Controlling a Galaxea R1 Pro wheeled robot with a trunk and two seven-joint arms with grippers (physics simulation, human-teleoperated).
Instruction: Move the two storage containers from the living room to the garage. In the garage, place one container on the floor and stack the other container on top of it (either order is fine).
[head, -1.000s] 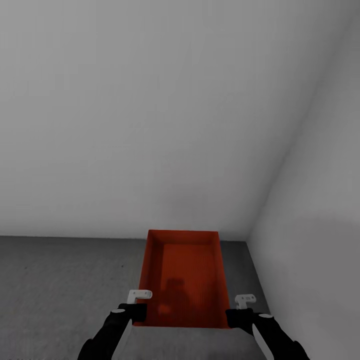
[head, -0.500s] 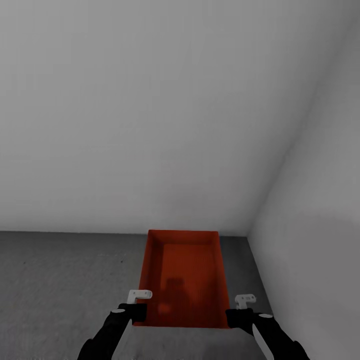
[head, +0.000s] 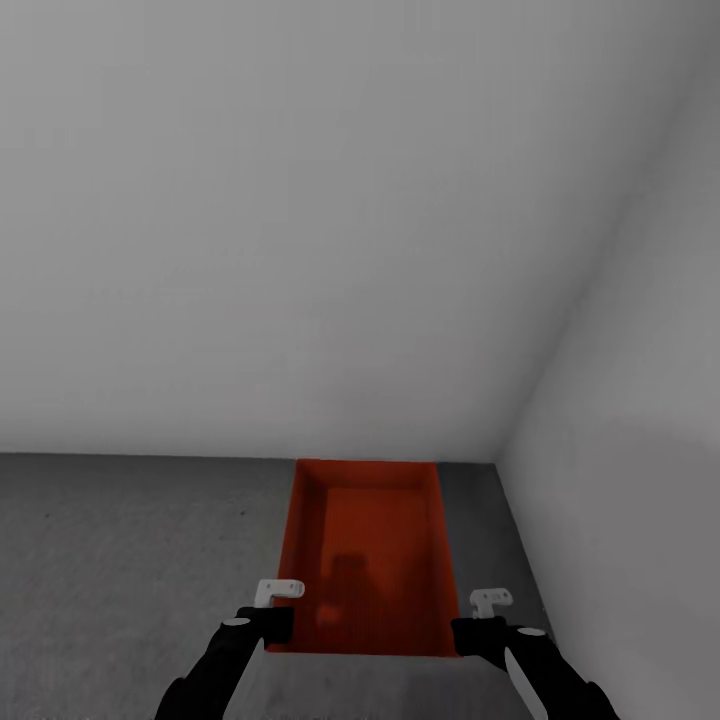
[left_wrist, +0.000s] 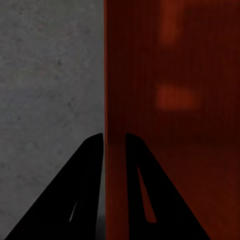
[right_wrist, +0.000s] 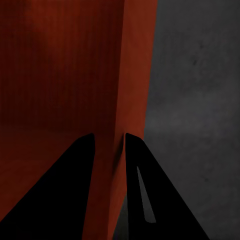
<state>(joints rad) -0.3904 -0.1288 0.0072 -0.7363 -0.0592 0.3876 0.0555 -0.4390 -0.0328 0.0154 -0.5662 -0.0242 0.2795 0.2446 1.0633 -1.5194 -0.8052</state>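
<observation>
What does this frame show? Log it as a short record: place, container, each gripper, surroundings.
place: room corner, dark grey concrete floor, pale grey walls
container: one red-orange bin, open side up, held between both arms
left gripper: fingers astride the bin's left wall, one inside, one outside
right gripper: fingers astride the bin's right wall in the same way
contents: bin looks empty
height above floor: cannot tell

Left arm: black, reaching forward and low from the near edge of the head view.
Left gripper (left_wrist: 114, 145): two black fingers, one on each side of the bin (head: 365, 540) wall, pinched onto it.
Right arm: black, reaching forward, level with the left one.
Right gripper (right_wrist: 109, 145): fingers astride the opposite wall, clamped.
</observation>
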